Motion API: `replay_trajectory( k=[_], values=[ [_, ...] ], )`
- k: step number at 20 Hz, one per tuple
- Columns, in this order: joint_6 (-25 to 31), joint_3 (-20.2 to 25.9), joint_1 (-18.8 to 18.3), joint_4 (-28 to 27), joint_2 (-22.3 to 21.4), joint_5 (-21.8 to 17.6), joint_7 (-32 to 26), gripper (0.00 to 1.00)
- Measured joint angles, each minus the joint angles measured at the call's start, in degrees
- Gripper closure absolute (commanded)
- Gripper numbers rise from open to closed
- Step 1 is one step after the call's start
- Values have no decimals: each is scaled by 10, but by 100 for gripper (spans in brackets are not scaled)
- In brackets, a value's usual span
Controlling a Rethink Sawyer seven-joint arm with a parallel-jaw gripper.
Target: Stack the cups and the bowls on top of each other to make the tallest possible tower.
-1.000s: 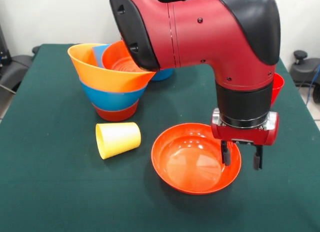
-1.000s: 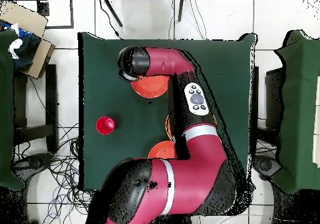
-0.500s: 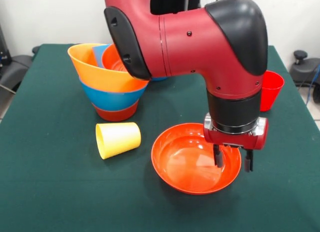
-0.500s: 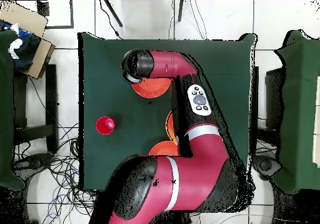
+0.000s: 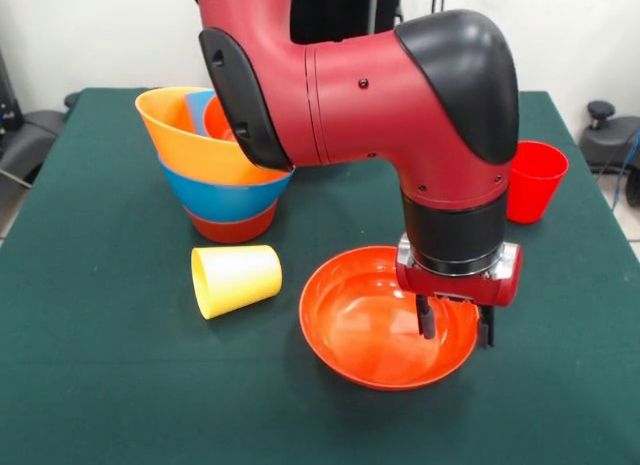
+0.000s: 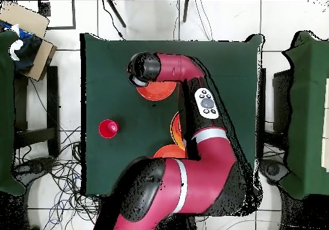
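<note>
A wide shallow red-orange bowl (image 5: 370, 325) sits on the table near the front. My gripper (image 5: 456, 335) is open and hangs over the bowl's right rim, with one finger inside the bowl and the other just outside it. The tower (image 5: 225, 170) stands at the back left: a huge orange bowl nested on a blue bowl, on a red-orange bowl. More blue and red-orange show inside it behind the arm. A yellow cup (image 5: 236, 279) lies on its side in front of the tower. A red cup (image 5: 535, 180) stands upright at the right. In the overhead view the arm covers the gripper.
The green table (image 5: 100, 385) has open cloth at the front left and front right. From overhead, the red cup (image 6: 108, 128) stands alone left of the arm, and the shallow bowl (image 6: 156, 92) shows partly under the wrist. Chairs and cables surround the table.
My gripper has moved left in the front view and come down, so its fingers now straddle the shallow bowl's right rim. The red cup shows more fully behind the arm.
</note>
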Motion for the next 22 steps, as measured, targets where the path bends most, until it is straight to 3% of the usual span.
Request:
replay_trajectory(
  k=[12,13,22],
  values=[
    [0,0,0,-1,25,-2,0,0],
    [0,0,0,-2,25,-3,0,100],
    [0,-2,2,-2,9,-12,0,100]
  ],
)
